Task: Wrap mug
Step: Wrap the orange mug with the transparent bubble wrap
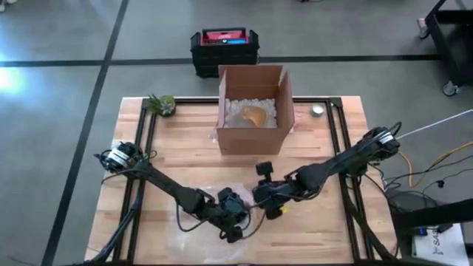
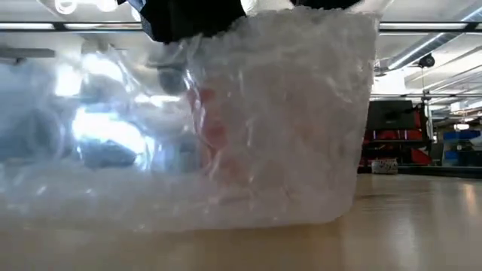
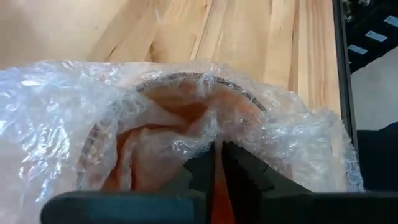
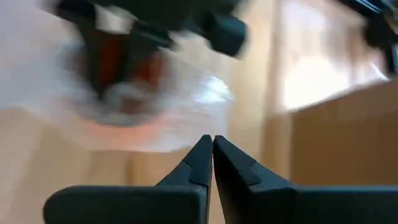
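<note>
An orange mug [image 3: 163, 122] sits inside a bundle of clear bubble wrap [image 3: 56, 112] on the table's near middle [image 1: 207, 222]. In the low view the wrap [image 2: 286, 128] fills the left and middle of the picture, with the mug [image 2: 215, 135] a dim red shape within. My left gripper [image 3: 217, 149] is shut on the wrap at the mug's mouth. My right gripper [image 4: 212, 142] is shut on nothing, just right of the bundle [image 1: 256, 198]. My left gripper pinches a bunched fold of bubble wrap [image 3: 211, 134] between its two fingers, just at the near side of the mug's rim [image 3: 186, 77]. The fingers slant down from above toward the mug's mouth. The wrapped mug rests on the table, the wrap slack around it.
An open cardboard box [image 1: 253, 111] with white packing peanuts and an orange thing inside stands at the far middle. A small plant [image 1: 161, 103] is at the far left and a small round tin [image 1: 318, 111] at the far right. Bare wood lies on both sides.
</note>
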Robot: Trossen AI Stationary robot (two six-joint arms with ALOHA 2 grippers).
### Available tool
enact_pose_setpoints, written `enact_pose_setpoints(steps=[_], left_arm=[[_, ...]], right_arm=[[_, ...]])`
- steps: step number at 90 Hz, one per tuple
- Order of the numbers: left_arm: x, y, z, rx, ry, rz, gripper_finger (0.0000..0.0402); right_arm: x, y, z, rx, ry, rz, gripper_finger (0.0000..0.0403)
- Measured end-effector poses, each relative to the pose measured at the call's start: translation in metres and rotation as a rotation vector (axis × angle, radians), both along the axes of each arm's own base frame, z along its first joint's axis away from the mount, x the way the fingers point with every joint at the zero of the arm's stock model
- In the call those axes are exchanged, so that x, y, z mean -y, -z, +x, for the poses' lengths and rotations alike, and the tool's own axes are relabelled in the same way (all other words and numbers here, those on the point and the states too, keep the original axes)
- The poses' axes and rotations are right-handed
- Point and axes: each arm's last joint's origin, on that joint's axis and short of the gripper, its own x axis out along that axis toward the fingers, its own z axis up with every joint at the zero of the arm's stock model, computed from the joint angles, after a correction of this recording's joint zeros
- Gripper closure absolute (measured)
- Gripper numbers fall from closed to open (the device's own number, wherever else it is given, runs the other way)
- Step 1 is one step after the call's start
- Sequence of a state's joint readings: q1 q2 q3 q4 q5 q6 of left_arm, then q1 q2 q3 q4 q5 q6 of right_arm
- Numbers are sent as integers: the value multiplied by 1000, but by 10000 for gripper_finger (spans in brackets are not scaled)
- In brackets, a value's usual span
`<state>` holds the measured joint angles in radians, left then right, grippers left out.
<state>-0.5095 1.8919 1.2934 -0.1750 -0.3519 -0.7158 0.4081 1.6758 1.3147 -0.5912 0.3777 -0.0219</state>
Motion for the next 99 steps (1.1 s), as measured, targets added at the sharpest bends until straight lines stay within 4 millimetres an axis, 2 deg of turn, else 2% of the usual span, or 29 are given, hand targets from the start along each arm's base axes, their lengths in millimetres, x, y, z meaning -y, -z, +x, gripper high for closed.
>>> enact_pose_setpoints(steps=[12, 21, 34, 43, 63, 83, 99], left_arm=[[0, -1, 1, 10, -1, -4, 381], [0, -1, 1, 11, -2, -5, 381], [0, -1, 1, 13, -2, -6, 381], [0, -1, 1, 16, -3, -7, 381], [-1, -2, 2, 20, -10, -5, 381], [-2, -3, 3, 26, -9, -6, 381], [-5, -16, -2, 34, -12, -14, 381]], right_arm=[[12, 19, 11, 45, 18, 17, 403], [14, 23, 18, 83, 9, 19, 403], [4, 16, 21, 98, -96, 145, 403], [0, 23, 21, 54, -175, 249, 403], [-6, 45, 23, 4, -146, 229, 403], [-20, 50, 19, -14, -181, 221, 403], [-26, 51, 16, -23, -199, 223, 403]])
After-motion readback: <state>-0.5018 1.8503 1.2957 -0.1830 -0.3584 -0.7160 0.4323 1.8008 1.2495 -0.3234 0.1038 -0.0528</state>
